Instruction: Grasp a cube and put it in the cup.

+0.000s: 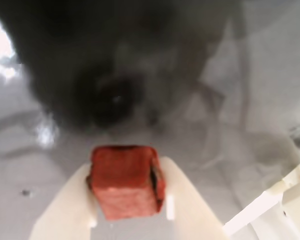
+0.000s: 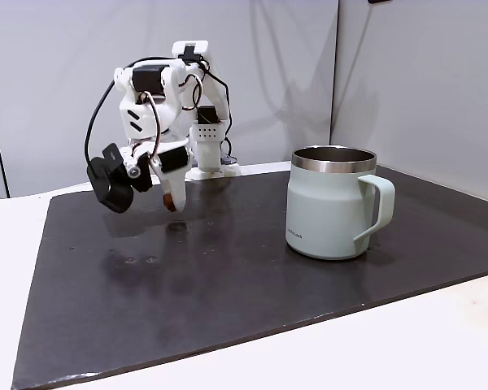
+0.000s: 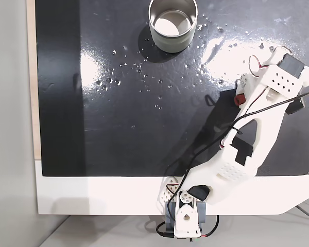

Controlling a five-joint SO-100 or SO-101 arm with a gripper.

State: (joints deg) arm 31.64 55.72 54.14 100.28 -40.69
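Note:
A small rust-orange cube (image 1: 126, 181) sits pinched between the cream fingers of my gripper (image 1: 127, 192), which is shut on it. In a fixed view the gripper (image 2: 170, 198) hangs a little above the dark mat at the left, the cube (image 2: 169, 200) at its tip. The pale mint-green cup (image 2: 332, 203) stands upright well to the right, its handle pointing right. From above, the cube (image 3: 240, 99) is at the right side of the mat and the cup (image 3: 172, 24) at the top centre, its steel inside showing nothing in it.
A glossy black mat (image 2: 228, 276) covers most of a white table (image 2: 390, 349). The arm's base (image 3: 184, 218) stands at the mat's near edge in the top-down fixed view. Open mat lies between gripper and cup.

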